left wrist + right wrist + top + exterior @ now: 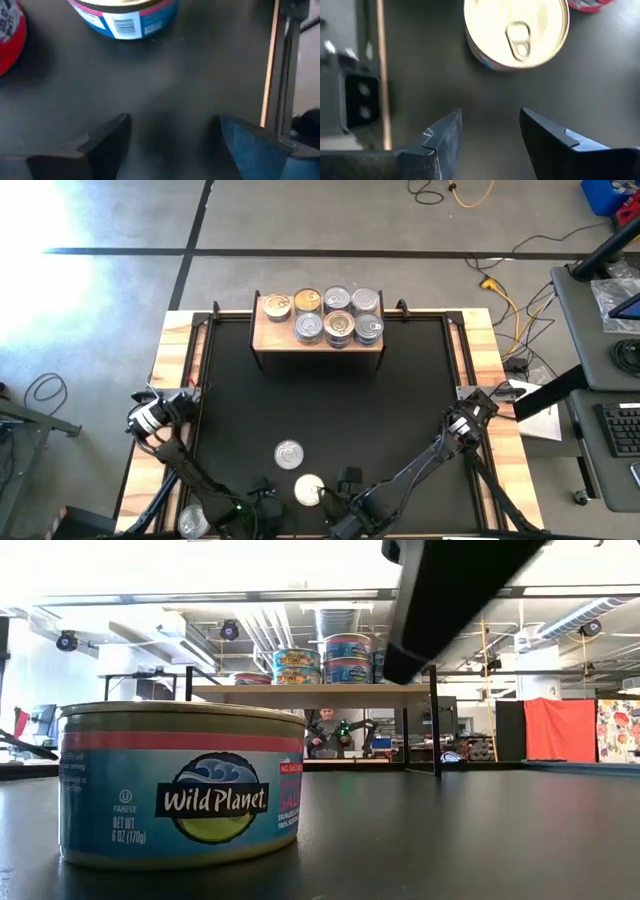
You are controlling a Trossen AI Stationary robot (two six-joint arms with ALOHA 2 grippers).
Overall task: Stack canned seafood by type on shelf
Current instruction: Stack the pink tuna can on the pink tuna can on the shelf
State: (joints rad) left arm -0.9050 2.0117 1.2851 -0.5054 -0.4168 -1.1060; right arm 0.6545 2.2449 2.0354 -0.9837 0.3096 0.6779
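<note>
Tin (516,31) lies just ahead of right gripper's (490,131) parted jaws, untouched.

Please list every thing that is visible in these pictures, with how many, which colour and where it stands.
Cans on the shelf: seven lids seen from above, five silver and two gold, across nearly the whole shelf; the low view shows stacks.
Shelf: one, light wood on dark legs, at the table's far edge.
Loose cans: three near the table's front; one with a silver lid, one with a pale lid, one at the front left corner.
Table: one, black top with a wooden rim.
Cables: yellow and black, on the floor beyond the table.
Left pincer: open, empty, above the bare table.
Right pincer: open, empty, near the pale-lidded can.
</note>
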